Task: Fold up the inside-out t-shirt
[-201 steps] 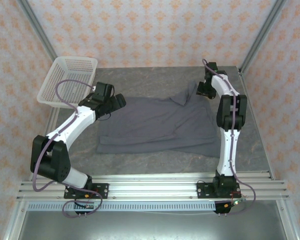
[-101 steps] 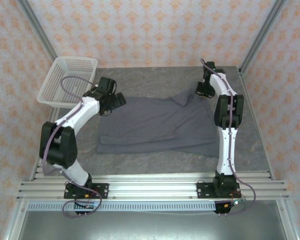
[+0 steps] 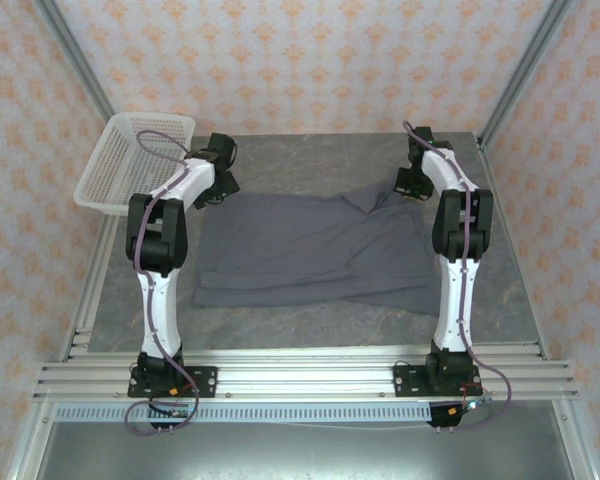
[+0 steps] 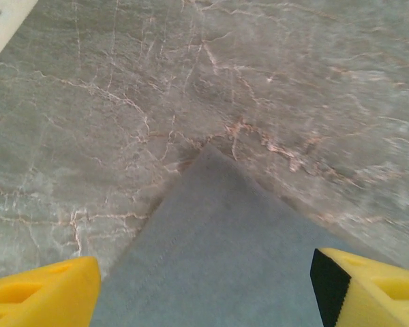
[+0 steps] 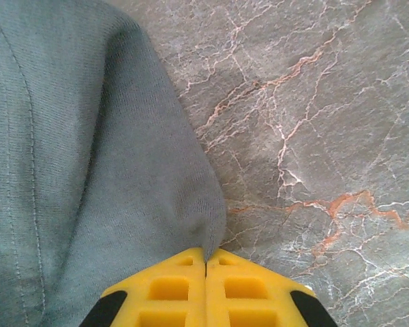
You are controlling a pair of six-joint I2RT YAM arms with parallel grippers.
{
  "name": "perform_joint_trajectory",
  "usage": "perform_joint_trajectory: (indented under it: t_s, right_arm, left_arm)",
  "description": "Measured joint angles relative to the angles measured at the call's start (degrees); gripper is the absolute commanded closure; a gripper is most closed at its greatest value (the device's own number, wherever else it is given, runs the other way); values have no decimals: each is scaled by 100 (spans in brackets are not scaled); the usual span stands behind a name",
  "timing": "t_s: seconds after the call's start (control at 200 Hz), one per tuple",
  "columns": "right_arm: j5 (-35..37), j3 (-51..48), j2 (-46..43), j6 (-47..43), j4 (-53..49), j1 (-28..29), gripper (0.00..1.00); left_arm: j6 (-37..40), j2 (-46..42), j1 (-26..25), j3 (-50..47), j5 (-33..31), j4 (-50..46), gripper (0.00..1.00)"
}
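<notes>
Right gripper [image 5: 205,257] is clamped tight, fingers together, with an edge of the inside-out t-shirt [image 3: 310,245] nipped at the tips, up at its far right corner. Left gripper [image 4: 204,283] is spread wide over the far left corner, empty. The shirt lies spread across the middle of the grey table [image 3: 310,155], rumpled on the right. The white mesh basket [image 3: 130,160] sits at the far left, apart from the cloth.

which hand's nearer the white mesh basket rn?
Left. The left hand hovers open over the far-left corner of the t-shirt, just right of the basket. The right hand is shut on the t-shirt's far-right edge, across the table.
</notes>
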Motion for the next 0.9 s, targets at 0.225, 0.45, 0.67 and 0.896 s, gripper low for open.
perform_joint_trajectory:
  t_s: [0.225,0.45,0.67,0.896]
  right_arm:
    - [2,35,0,-2,-9,0,100]
    - [4,94,0,-2,-35,0,100]
    - [24,210,0,0,-96,0,100]
    - [26,275,2,138,-116,-9,100]
  left_arm:
    - [192,754,229,890,-28,-127,34]
    - [402,1113,361,1333,389,-212,52]
    - [415,1119,402,1314,466,-243,98]
    - [382,957,472,1064,584,-109,100]
